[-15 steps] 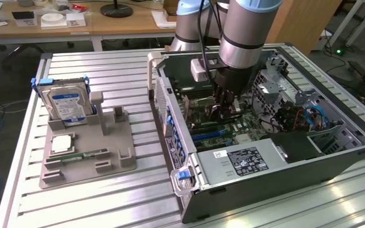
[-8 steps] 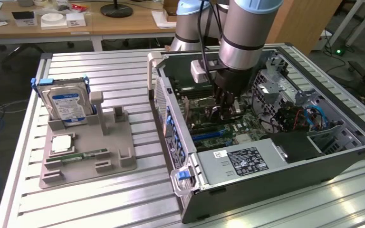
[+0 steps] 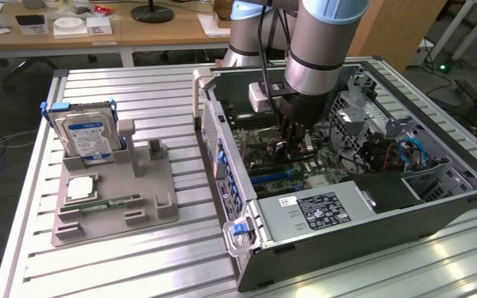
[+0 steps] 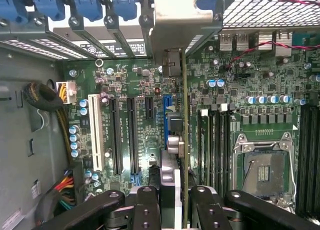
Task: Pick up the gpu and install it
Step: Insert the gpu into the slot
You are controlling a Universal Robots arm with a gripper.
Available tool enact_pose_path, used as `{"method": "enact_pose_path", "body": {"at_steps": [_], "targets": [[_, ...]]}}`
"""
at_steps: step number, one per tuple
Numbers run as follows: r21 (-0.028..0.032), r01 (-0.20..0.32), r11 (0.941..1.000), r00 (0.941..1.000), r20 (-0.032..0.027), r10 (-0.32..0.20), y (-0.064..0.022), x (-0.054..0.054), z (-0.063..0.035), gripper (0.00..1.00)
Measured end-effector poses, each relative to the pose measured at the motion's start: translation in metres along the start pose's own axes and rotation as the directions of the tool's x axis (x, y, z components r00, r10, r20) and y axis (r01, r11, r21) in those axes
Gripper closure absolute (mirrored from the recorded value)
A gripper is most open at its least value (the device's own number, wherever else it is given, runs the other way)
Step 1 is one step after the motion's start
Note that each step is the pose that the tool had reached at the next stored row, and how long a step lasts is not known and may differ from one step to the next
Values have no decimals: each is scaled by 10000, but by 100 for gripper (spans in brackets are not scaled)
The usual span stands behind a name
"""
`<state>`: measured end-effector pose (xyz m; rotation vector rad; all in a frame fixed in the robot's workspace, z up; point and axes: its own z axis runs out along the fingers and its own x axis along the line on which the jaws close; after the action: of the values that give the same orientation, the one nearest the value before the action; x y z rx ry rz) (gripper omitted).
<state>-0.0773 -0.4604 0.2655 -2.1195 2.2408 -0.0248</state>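
the tool (image 4: pixel 172 200) is lowered inside the open computer case (image 3: pixel 371 205), its fingers (image 4: pixel 150 205) clenched on the gpu (image 4: pixel 184 140), which is held on edge above the motherboard (image 4: pixel 135 85). the card's metal bracket (image 4: pixel 182 20) is seen close to the case's rear slot openings, and the card hangs beside the blue slot (image 4: pixel 165 115) on the motherboard. the pick-up looks done; seating is judged unfinished. outside the case, a gray holder (image 3: pixel 114 192) on the counter (image 3: pixel 371 273) carries a hard drive (image 3: pixel 87 136) and a memory stick (image 3: pixel 110 203).
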Motion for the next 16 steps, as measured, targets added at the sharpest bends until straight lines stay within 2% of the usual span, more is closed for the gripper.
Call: {"method": "enact_pose_path", "body": {"at_steps": [16], "targets": [[-43, 2, 10000, 10000, -9, -2, 19, 8, 103, 72]]}}
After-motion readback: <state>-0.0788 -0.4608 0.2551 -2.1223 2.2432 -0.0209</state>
